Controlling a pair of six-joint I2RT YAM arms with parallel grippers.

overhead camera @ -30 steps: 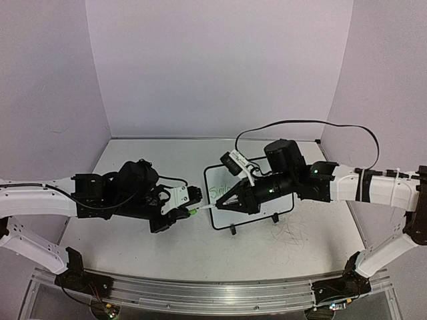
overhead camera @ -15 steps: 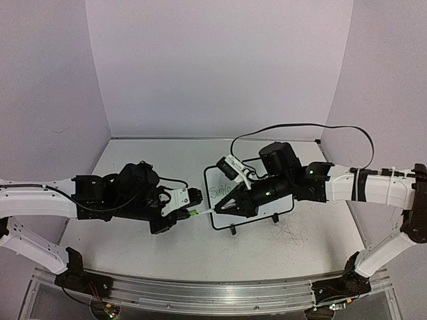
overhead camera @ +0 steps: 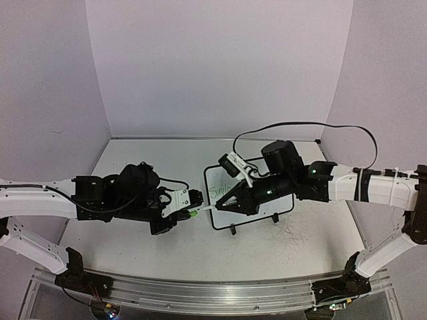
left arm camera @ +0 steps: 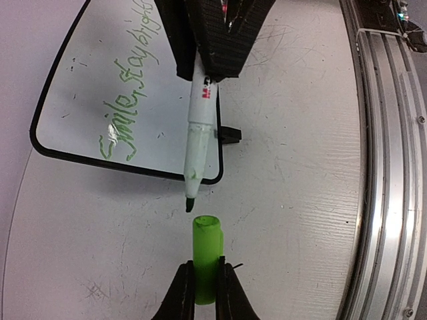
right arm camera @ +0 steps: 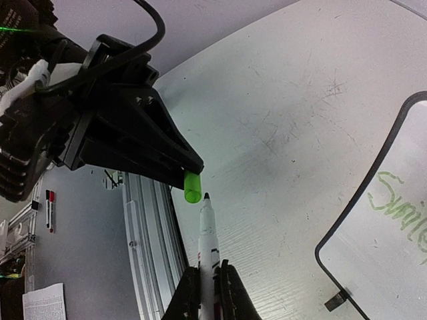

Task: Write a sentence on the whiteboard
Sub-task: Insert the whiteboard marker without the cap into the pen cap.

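Green cap (left arm camera: 207, 240) sits pinched in the left claw (left arm camera: 205, 272), the marker (left arm camera: 200, 120) pinched in the right claw (right arm camera: 208, 272).

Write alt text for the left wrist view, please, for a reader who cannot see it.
The left fingers pinch a green cap, its open end just short of the tip of a marker held from above by the right fingers. Behind them on the white table sits the whiteboard, with the sentence "Smile, stay bright" in green.
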